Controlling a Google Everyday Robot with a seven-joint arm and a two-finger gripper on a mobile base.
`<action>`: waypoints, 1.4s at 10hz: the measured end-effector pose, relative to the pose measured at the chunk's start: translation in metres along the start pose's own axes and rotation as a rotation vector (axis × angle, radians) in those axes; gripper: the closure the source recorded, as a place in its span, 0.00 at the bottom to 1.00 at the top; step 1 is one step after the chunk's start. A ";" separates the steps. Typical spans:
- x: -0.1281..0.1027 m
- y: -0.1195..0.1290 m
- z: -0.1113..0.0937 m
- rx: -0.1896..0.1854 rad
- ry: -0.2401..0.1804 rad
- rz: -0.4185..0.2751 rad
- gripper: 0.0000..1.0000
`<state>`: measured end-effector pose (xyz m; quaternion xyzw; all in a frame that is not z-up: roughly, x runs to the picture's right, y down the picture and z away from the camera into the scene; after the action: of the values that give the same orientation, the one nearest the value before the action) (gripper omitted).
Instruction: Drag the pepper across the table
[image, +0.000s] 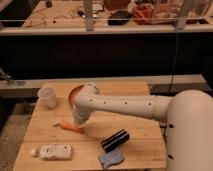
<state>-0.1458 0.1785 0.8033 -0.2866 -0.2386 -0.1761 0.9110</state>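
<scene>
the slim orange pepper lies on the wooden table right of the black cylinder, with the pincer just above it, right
Not quite: the camera view shows the slim orange pepper lying left of the black cylinder, not right. The rest holds: it lies on the light wooden table, with the pincer just above it.

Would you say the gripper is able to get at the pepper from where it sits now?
Probably yes. The gripper is low over the table, right at the pepper, with nothing between them. The cup, the black box and the white packet lie well aside.
</scene>
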 end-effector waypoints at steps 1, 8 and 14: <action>0.001 -0.001 -0.001 0.000 -0.003 -0.007 0.20; 0.001 -0.001 -0.003 0.018 -0.005 -0.036 0.20; -0.002 -0.002 -0.002 -0.016 0.087 -0.063 0.20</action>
<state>-0.1472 0.1760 0.8016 -0.2782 -0.2064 -0.2188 0.9122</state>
